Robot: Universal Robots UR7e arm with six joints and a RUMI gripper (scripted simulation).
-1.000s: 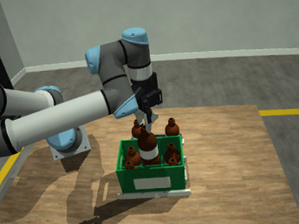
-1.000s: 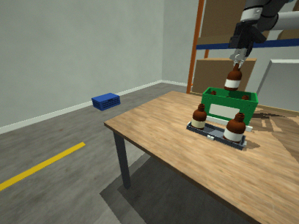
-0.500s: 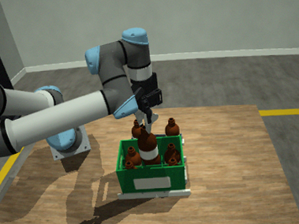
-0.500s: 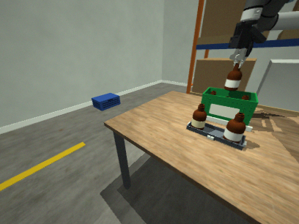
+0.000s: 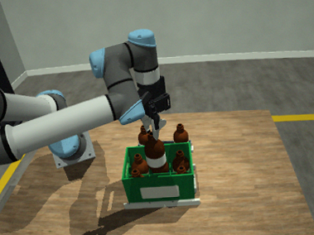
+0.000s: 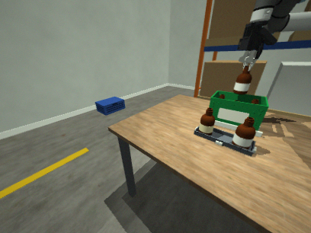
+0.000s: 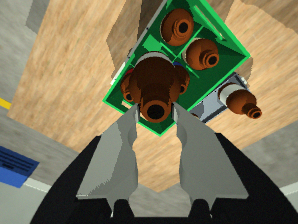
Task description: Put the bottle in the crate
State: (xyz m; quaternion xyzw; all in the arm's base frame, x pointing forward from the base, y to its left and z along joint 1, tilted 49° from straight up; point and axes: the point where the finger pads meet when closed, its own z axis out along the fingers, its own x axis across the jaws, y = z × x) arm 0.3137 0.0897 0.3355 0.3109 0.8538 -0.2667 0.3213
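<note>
My gripper (image 5: 154, 133) (image 6: 247, 68) (image 7: 155, 104) is shut on the neck of a brown bottle (image 5: 154, 149) (image 6: 243, 81) (image 7: 156, 82) with a white label. The bottle hangs roughly upright over the middle of the green crate (image 5: 130, 195) (image 6: 214, 109), its base about at or slightly above the rim. Several brown bottles stand in the crate, one (image 5: 140, 165) (image 7: 177, 27) among them at a corner. The held bottle hides part of the middle slots, so the empty slot is not clearly visible. The dark tray (image 6: 225, 138) (image 7: 207, 106) stands beside the crate.
Two bottles stand in the tray, one (image 5: 143, 137) (image 6: 245, 133) near one end and the other (image 5: 180, 135) (image 6: 207, 122) near the other. The crate's walls and the necks of its bottles surround the space below the held bottle. A blue crate (image 6: 110, 105) lies on the floor.
</note>
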